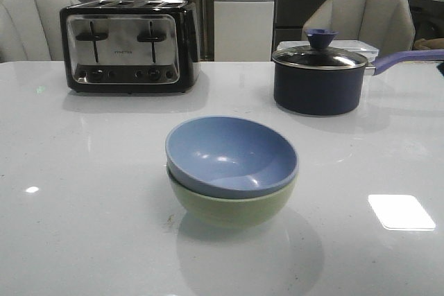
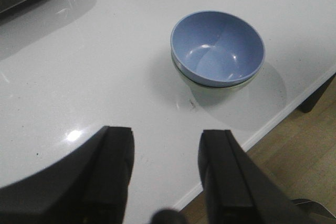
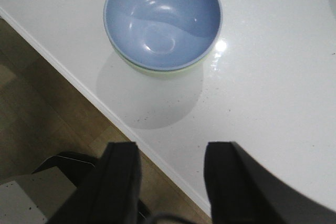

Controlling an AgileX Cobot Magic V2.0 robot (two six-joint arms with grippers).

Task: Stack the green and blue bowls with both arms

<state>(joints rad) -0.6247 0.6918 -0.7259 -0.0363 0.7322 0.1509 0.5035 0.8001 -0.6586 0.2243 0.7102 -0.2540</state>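
Observation:
The dusty light blue bowl sits nested inside the pale sage green bowl near the front middle of the white table. The stack also shows in the left wrist view, blue bowl over a sliver of green bowl, and in the right wrist view, blue bowl over green bowl. My left gripper is open and empty, held back from the bowls above the table's front edge. My right gripper is open and empty, over the table edge. Neither gripper shows in the front view.
A black and chrome toaster stands at the back left. A dark navy saucepan with a glass lid and a purple handle stands at the back right. The table's front edge and the wooden floor lie close to the grippers.

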